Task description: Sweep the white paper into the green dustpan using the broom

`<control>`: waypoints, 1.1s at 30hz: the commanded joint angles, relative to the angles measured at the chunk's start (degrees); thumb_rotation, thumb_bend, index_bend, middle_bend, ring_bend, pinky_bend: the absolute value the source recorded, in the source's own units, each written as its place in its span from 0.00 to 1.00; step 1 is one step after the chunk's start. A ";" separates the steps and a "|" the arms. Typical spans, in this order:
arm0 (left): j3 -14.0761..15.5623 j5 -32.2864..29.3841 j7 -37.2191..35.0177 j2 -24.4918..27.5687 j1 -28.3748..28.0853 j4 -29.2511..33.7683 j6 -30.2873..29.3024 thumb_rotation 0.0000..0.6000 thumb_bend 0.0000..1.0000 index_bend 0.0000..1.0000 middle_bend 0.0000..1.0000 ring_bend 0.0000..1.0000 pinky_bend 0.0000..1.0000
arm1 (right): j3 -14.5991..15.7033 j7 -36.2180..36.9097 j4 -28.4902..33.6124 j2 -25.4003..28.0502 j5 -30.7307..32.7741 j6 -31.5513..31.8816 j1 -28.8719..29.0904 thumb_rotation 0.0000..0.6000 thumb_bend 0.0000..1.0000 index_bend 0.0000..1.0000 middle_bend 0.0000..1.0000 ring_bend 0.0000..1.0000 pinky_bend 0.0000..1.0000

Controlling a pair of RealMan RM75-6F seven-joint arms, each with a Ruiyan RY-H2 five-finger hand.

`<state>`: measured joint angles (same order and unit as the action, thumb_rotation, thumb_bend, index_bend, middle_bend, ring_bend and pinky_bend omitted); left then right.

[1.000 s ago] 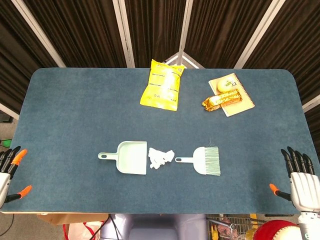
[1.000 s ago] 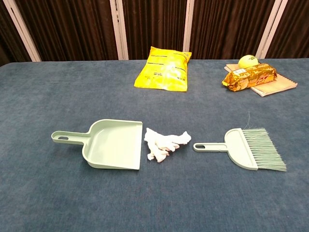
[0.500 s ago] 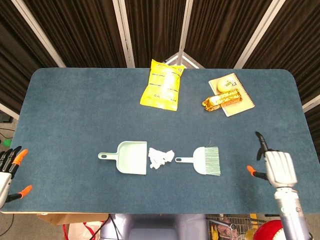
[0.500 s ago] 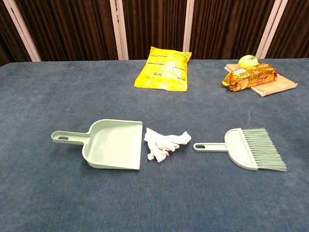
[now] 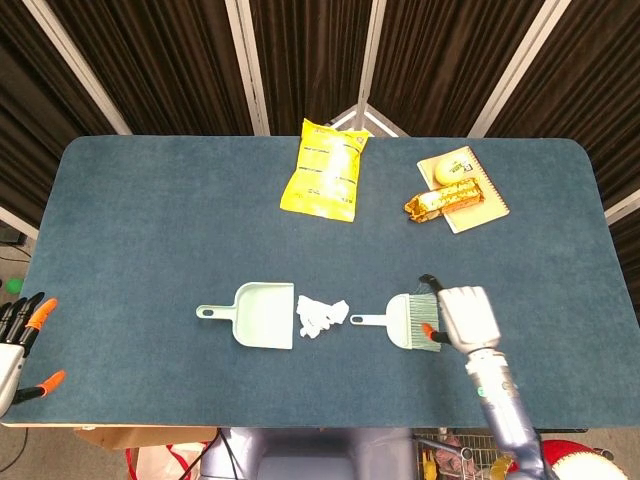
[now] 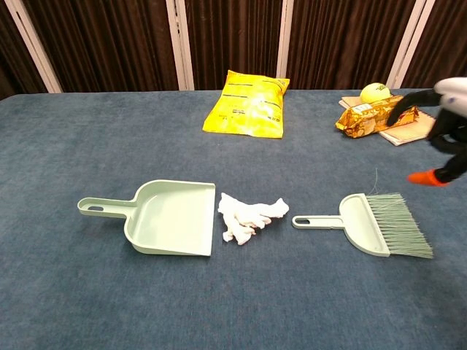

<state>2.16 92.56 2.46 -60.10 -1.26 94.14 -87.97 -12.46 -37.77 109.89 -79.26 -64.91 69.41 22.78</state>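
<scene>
One green dustpan (image 5: 262,315), one white paper (image 5: 320,315) wad touching its lip, and one broom (image 5: 405,321) lie on the surface (image 5: 150,220). Right hand (image 5: 465,318) spread, empty, above the bristles; left hand (image 5: 18,340) spread, empty, at the surface's edge.

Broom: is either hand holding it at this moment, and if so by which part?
Nothing is held. The right hand hovers open above the broom bristles; the left hand sits open at the table edge.
</scene>
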 commanded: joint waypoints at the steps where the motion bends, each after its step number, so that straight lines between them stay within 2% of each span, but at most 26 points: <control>1: 0.04 -0.06 -0.25 0.14 -0.02 -0.05 0.10 1.00 0.00 0.00 0.00 0.00 0.00 | -0.30 -4.12 -0.98 -4.30 3.79 -0.42 2.80 1.00 0.23 0.36 0.90 0.92 0.86; 5: 0.08 -0.08 -0.55 0.30 -0.01 -0.06 0.13 1.00 0.00 0.00 0.00 0.00 0.00 | 0.77 -7.60 -2.51 -8.32 5.70 0.37 4.45 1.00 0.23 0.41 0.90 0.92 0.86; 9: 0.13 0.01 -0.73 0.36 0.05 -0.15 -0.01 1.00 0.00 0.00 0.00 0.00 0.00 | 2.16 -9.89 -5.52 -13.00 7.55 0.79 5.88 1.00 0.23 0.42 0.90 0.92 0.86; 13: 0.12 -0.03 -0.80 0.37 0.05 -0.22 0.02 1.00 0.00 0.00 0.00 0.00 0.00 | 1.97 -11.59 -8.97 -16.48 9.53 1.00 7.44 1.00 0.23 0.42 0.90 0.92 0.86; 23: 0.08 -0.14 -0.53 0.30 -0.01 -0.01 0.14 1.00 0.00 0.00 0.00 0.00 0.00 | 1.31 -12.60 -12.91 -19.82 12.76 0.89 9.86 1.00 0.26 0.43 0.90 0.92 0.86; 33: 0.03 -0.27 -0.30 0.24 -0.09 0.22 0.31 1.00 0.00 0.00 0.00 0.00 0.00 | 1.96 -11.85 -16.21 -21.26 14.55 0.32 10.91 1.00 0.29 0.43 0.90 0.92 0.86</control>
<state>2.20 92.29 2.16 -59.86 -1.35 94.37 -87.65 -10.58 -49.80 93.99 -100.31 -50.60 69.85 33.57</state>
